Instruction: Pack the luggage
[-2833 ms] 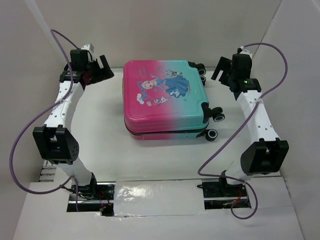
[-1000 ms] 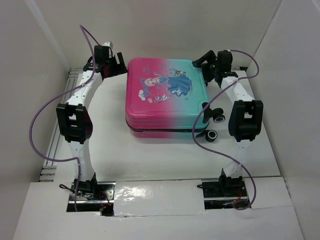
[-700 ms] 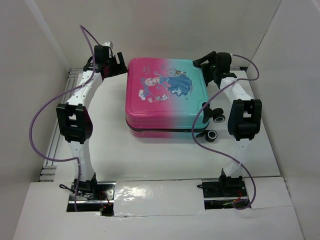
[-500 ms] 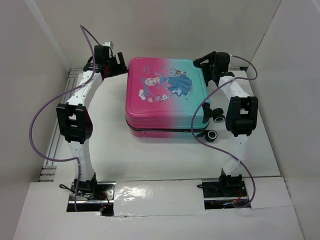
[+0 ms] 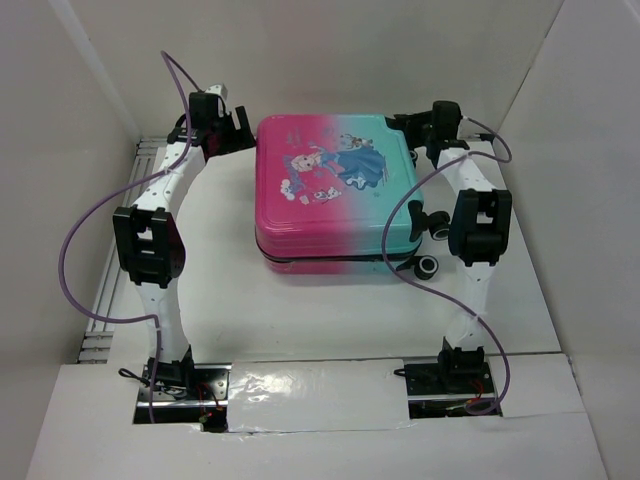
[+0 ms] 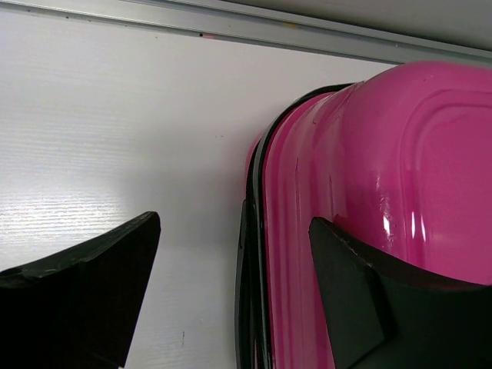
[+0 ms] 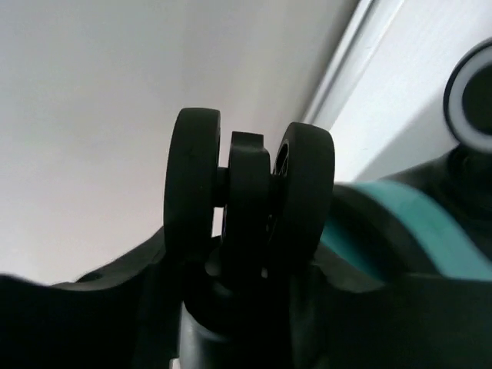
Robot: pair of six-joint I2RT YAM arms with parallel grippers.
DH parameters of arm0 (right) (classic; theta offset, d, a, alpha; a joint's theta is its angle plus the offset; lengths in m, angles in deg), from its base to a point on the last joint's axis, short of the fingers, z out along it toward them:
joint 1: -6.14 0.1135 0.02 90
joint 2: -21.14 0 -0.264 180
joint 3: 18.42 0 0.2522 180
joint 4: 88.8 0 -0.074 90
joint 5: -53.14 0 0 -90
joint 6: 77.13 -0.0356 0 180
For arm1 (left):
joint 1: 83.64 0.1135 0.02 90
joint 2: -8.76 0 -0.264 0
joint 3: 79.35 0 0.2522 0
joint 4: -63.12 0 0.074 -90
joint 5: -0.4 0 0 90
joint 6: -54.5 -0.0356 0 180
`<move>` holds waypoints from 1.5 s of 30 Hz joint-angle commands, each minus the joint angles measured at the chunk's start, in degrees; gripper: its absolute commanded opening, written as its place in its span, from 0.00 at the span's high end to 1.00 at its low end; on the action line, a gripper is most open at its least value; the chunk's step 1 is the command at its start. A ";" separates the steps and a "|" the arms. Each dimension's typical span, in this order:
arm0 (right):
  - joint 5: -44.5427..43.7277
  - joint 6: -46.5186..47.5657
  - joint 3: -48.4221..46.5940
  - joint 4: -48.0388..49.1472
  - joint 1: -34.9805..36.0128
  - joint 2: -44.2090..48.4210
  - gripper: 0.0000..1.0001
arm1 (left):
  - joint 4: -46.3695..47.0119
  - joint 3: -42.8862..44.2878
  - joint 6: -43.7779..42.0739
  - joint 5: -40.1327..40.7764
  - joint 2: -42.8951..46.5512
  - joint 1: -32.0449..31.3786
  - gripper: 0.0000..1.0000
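The luggage [image 5: 330,190] lies flat and closed on the white table, pink on the left and teal on the right, with a princess print on top. My left gripper [image 5: 232,130] stands open at its far left corner. In the left wrist view its jaws [image 6: 234,254] straddle the black seam [image 6: 254,269], with one finger [image 6: 369,300] over the pink shell [image 6: 400,154] and the other over bare table. My right gripper [image 5: 408,125] is at the far right corner. There its jaws [image 7: 250,296] are shut on a black twin wheel [image 7: 250,192] beside the teal shell [image 7: 400,215].
White walls enclose the table on three sides. Metal rails run along the left [image 5: 110,290] and the back wall [image 6: 231,27]. Two more wheels [image 5: 437,225] stick out at the luggage's near right. The right arm's purple cable [image 5: 392,215] drapes over the teal side.
The right gripper has moved in on the far right wheel and its jaws have narrowed onto it. The luggage has shifted slightly to the right. The left arm has moved down and in toward the far left corner.
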State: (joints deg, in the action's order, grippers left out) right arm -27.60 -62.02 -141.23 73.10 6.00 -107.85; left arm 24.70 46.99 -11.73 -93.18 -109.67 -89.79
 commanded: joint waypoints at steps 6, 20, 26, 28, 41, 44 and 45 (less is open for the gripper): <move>-2.93 18.46 -10.74 0.56 1.46 -1.89 1.00 | 1.29 -2.10 -0.04 -10.14 1.27 -3.16 0.08; -8.55 25.49 -2.73 4.51 1.47 11.30 1.00 | 2.34 -4.90 1.02 -11.19 2.33 -2.64 0.08; -5.57 26.11 -7.05 1.44 1.46 8.14 1.00 | 2.87 -4.91 1.63 -11.81 2.86 -2.64 0.08; -5.57 25.59 -7.05 1.44 0.93 6.83 1.00 | 2.87 -4.91 1.63 -11.81 2.86 -2.11 0.08; -3.10 26.11 -7.93 -1.02 -0.12 -0.65 1.00 | 3.40 -4.38 2.69 -12.59 8.83 2.99 0.08; -3.10 26.11 -6.27 0.03 -0.12 -0.65 1.00 | 3.92 -3.85 2.69 -13.13 11.11 4.39 0.08; -3.10 25.59 -5.56 0.64 -0.12 -0.65 1.00 | 3.92 -3.85 2.69 -13.13 11.73 4.39 0.08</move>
State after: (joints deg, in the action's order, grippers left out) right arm -31.23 -49.43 -146.83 72.40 5.04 -107.33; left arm 25.46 41.87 -9.68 -104.00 -103.46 -86.29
